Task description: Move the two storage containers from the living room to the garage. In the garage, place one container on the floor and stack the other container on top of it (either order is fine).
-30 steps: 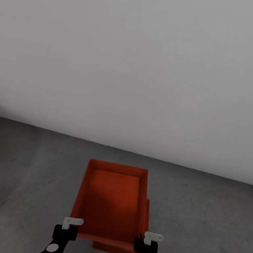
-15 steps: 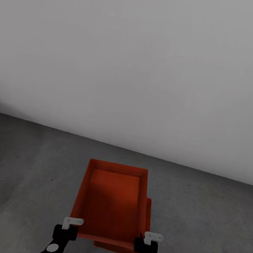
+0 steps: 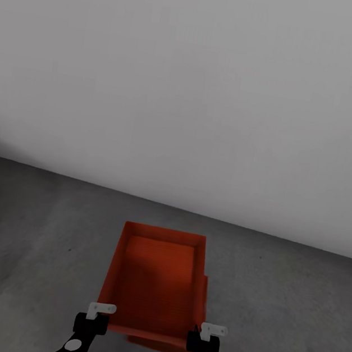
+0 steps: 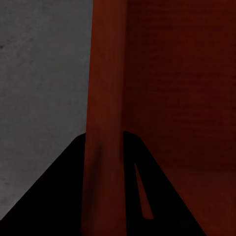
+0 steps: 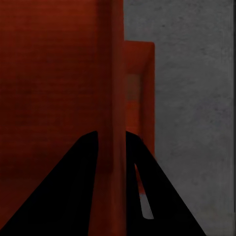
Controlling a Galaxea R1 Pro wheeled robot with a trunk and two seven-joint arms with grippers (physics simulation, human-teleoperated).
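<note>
- While the left gripper clamps the near-left wall of the upper bin, the right gripper clamps its near-right wall.
- Its long axis runs away from the robot, toward the grey wall.
- It sits over the lower bin, which peeks out at the right and rests on the concrete floor.

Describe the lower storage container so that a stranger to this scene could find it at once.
Start at the pale grey wall and drop to the dark concrete floor in front of it. There the left gripper and right gripper clamp the upper container by its side walls. The lower container is the orange-red sliver peeking out under its right and near edges, mostly hidden.
</note>
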